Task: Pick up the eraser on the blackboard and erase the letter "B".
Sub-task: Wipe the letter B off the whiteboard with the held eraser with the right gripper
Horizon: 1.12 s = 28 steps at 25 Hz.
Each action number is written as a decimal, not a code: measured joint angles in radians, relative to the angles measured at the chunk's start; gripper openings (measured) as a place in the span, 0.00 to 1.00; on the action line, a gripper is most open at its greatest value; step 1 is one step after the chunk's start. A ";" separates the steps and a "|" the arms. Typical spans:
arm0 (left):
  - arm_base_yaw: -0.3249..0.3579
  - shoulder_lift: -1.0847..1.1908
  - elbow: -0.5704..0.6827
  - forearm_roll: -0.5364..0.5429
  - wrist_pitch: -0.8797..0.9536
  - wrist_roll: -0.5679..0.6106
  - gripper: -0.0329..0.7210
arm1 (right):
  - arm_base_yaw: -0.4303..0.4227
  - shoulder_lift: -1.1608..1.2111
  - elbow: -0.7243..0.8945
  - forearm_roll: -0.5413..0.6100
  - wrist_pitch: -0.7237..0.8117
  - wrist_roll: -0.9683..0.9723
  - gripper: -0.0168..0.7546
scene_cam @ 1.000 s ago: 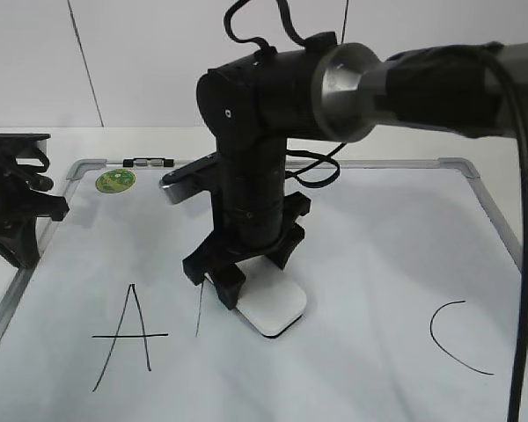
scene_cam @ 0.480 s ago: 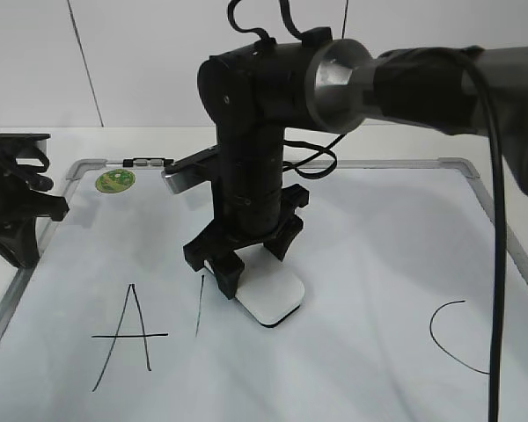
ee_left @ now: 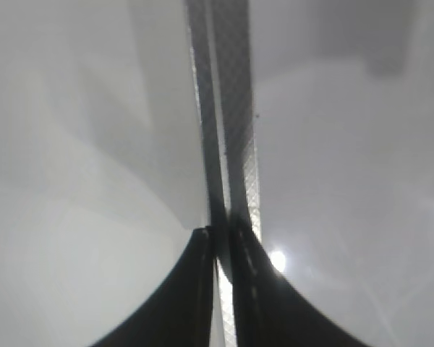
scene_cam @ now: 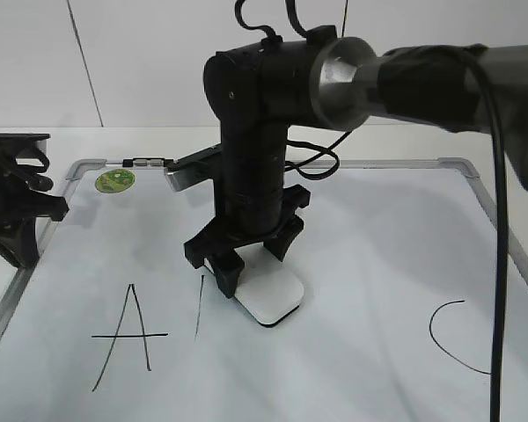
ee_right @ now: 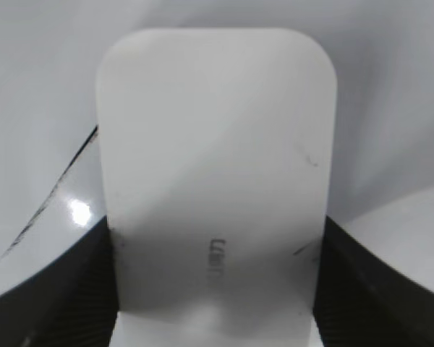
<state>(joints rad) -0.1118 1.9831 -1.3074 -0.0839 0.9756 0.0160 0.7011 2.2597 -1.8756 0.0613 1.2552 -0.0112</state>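
Letter "C" (scene_cam: 458, 338) — right side cut off

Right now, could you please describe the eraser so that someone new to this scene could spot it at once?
Start from the big whiteboard with the silver-grey frame lying flat on the table. Near its middle, between the black letter A and the partly visible C, the right claw grips a glossy white rounded-rectangular block, the eraser. It alone is a solid block; its neighbours are thin marker strokes.
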 joint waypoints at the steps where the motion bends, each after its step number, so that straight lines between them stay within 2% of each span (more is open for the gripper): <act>1: 0.000 0.000 0.000 0.000 0.000 0.000 0.08 | 0.000 0.000 0.000 0.000 0.000 0.000 0.74; 9: 0.000 0.000 0.000 0.000 0.000 0.000 0.08 | 0.039 0.000 0.000 -0.061 -0.004 0.000 0.74; 19: 0.000 0.000 0.000 0.000 0.000 0.000 0.08 | 0.043 0.002 -0.004 -0.047 -0.003 0.000 0.74; 24: 0.000 0.000 0.000 0.002 0.000 0.000 0.08 | 0.074 0.002 -0.002 -0.040 -0.010 0.000 0.74; 28: 0.000 0.000 0.000 0.002 0.001 0.000 0.08 | 0.079 -0.024 0.053 -0.037 -0.049 0.000 0.74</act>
<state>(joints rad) -0.1118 1.9831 -1.3074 -0.0820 0.9762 0.0160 0.7801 2.2355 -1.8229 0.0244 1.2065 -0.0112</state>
